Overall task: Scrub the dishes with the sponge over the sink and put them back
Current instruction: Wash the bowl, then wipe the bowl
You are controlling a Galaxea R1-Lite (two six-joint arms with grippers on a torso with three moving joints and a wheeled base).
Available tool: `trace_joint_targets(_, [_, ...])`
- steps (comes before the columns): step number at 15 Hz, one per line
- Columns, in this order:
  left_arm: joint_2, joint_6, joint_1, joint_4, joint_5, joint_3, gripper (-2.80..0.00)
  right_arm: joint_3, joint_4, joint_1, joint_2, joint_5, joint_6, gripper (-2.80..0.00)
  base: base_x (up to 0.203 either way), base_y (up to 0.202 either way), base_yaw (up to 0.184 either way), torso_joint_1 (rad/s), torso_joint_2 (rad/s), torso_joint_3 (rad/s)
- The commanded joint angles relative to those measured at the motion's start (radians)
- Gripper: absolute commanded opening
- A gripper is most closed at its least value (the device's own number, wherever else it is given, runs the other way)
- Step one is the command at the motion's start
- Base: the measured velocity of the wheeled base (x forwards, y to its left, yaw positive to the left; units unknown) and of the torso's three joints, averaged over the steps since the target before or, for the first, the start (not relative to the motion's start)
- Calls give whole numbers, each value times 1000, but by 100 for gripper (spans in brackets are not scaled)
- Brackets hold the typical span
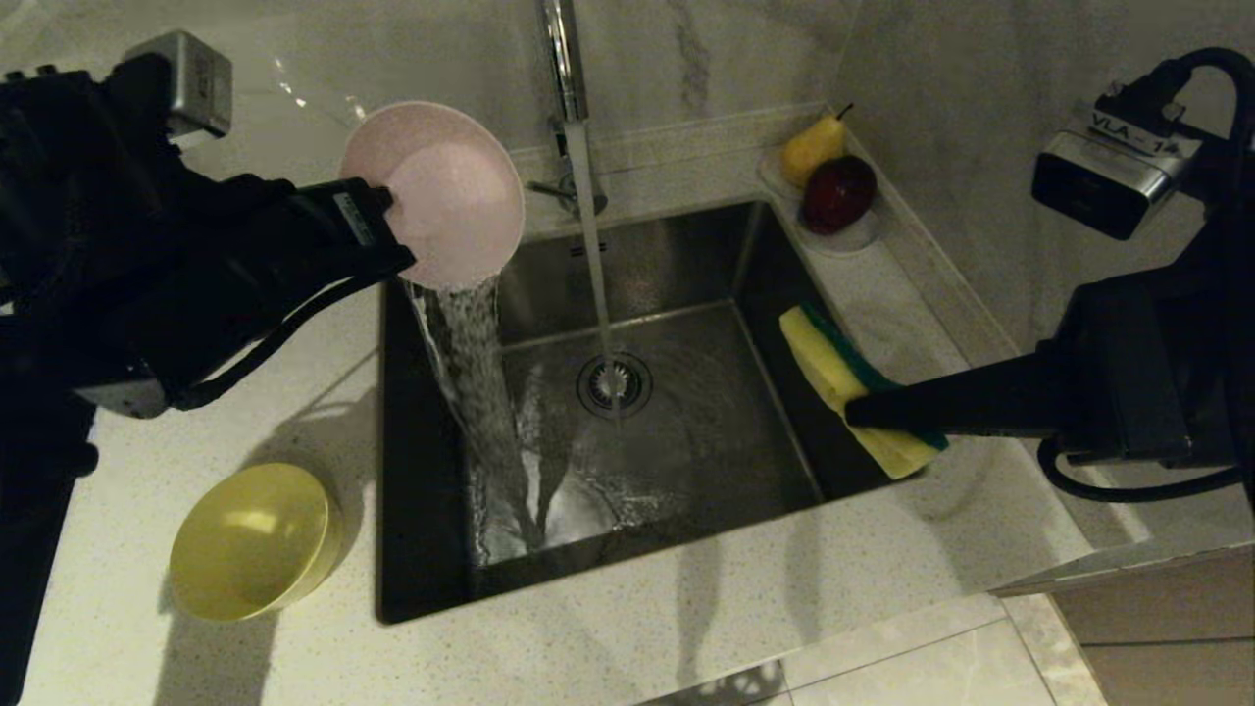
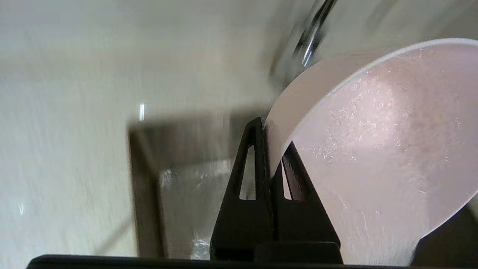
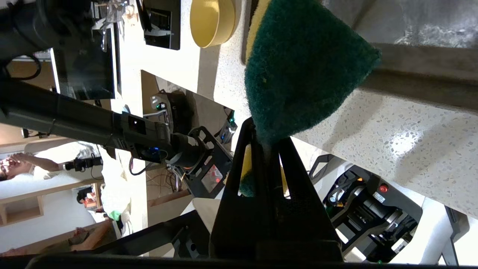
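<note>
My left gripper (image 1: pixel 392 230) (image 2: pixel 270 144) is shut on the rim of the pale pink bowl (image 1: pixel 441 196) (image 2: pixel 377 149), held tipped over the sink's (image 1: pixel 441 549) back left corner. Water pours from the bowl into the basin. My right gripper (image 1: pixel 858 410) (image 3: pixel 267 140) is shut on the sponge (image 1: pixel 843 378) (image 3: pixel 298 71), which hangs over the sink's right edge, yellow foam and dark green layer both showing. A yellow bowl (image 1: pixel 253 541) (image 3: pixel 211 20) stands on the counter left of the sink.
The faucet (image 1: pixel 569 108) at the back of the sink runs a thin stream onto the round drain (image 1: pixel 614 384). A white dish with a pear (image 1: pixel 812 149) and a dark red apple (image 1: pixel 839 193) sits at the back right corner. Pale speckled counter (image 1: pixel 706 618) surrounds the basin.
</note>
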Motion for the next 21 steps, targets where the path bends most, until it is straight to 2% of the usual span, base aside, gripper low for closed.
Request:
trace_joint_targets(1, [-38, 49, 1, -231, -39, 100, -280, 3, 3, 2, 15, 3, 3, -280, 0, 0, 0, 0, 0, 0])
trace_joint_targets(3, [-68, 89, 1, -330, -99, 172, -280, 3, 3, 2, 23, 3, 3, -280, 0, 0, 0, 0, 0, 0])
trace_joint_targets(5, [-101, 118, 1, -383, -136, 224, -280, 1, 3, 2, 19, 3, 3, -280, 0, 0, 0, 0, 0, 0])
trace_joint_targets(8, [-126, 117, 1, -395, -153, 239, -280, 1, 3, 2, 13, 3, 4, -280, 0, 0, 0, 0, 0, 0])
trace_joint_targets(10, [-126, 113, 0, -352, -158, 237, -280, -12, 3, 9, 6, 4, 4, -280, 0, 0, 0, 0, 0, 0])
trace_joint_targets(11, [-125, 113, 0, -252, -152, 225, -280, -25, 3, 13, 3, 5, 4, -280, 0, 0, 0, 0, 0, 0])
trace_joint_targets(13, [-162, 99, -5, 16, -153, 173, -280, -65, 3, 36, 3, 5, 4, -280, 0, 0, 0, 0, 0, 0])
trace_joint_targets(15, [-187, 58, -34, 247, -166, 84, -280, -111, 3, 67, 11, 4, 4, -280, 0, 0, 0, 0, 0, 0])
trace_joint_targets(18, [-194, 25, -163, 420, -148, 26, -280, -143, 3, 134, 38, 3, 4, -280, 0, 0, 0, 0, 0, 0])
trace_joint_targets(21, [-179, 15, -260, 472, -97, 34, -280, -181, 3, 207, 89, 2, 3, -280, 0, 0, 0, 0, 0, 0])
